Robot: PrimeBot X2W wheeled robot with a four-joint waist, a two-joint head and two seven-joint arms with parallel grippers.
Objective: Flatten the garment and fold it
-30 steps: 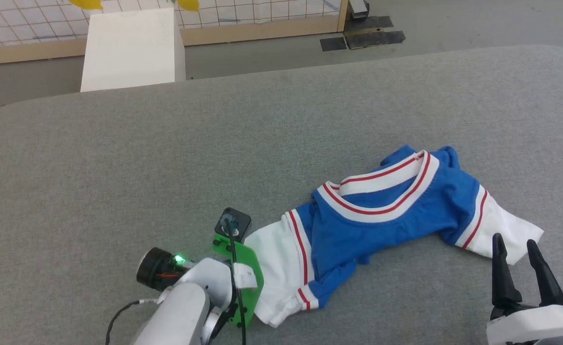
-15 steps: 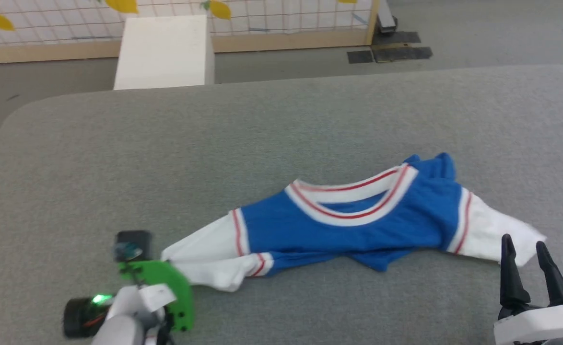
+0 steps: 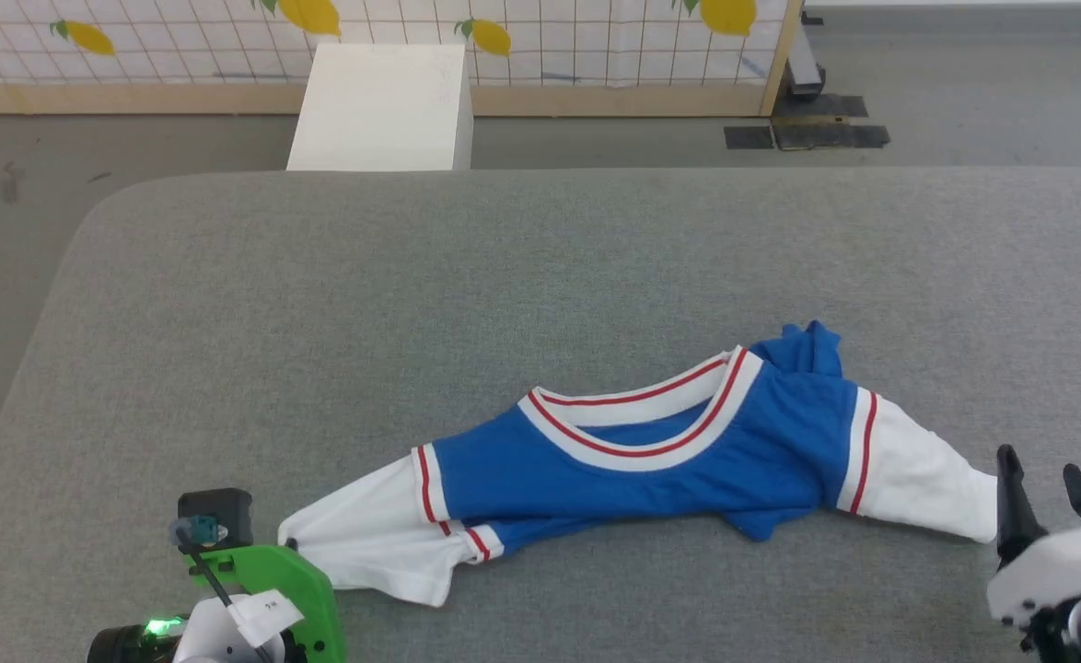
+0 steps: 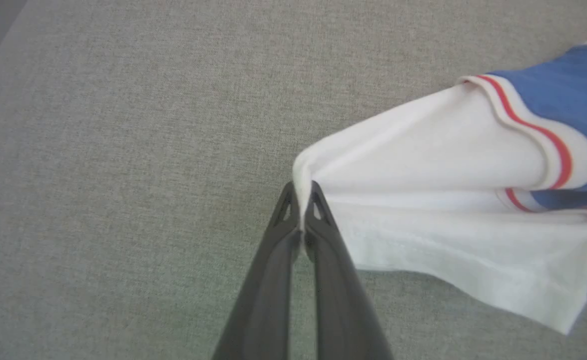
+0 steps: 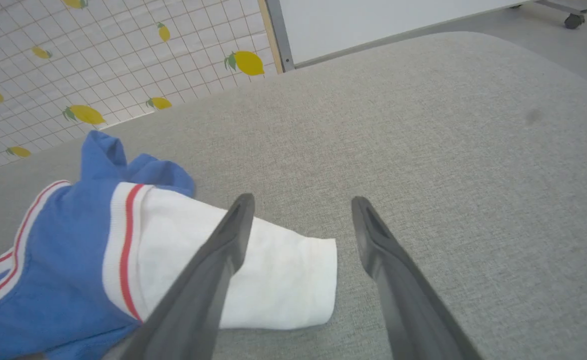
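The garment, a blue T-shirt with white sleeves and red-striped trim, lies bunched lengthwise on the grey table, collar facing up. In the left wrist view my left gripper is shut on a pinched fold of the white sleeve. In the head view that gripper sits at the garment's left tip. My right gripper stands open just right of the other white sleeve. In the right wrist view its fingers straddle the table beside the sleeve end, holding nothing.
A white box stands on the floor beyond the table's far edge, in front of a lemon-patterned grid screen. The table's rounded left edge lies near my left arm. Black tape patches mark the floor.
The head camera has turned. My left gripper has drawn the white sleeve leftward, and the garment now lies stretched longer and flatter. The right gripper stays open by the other sleeve.
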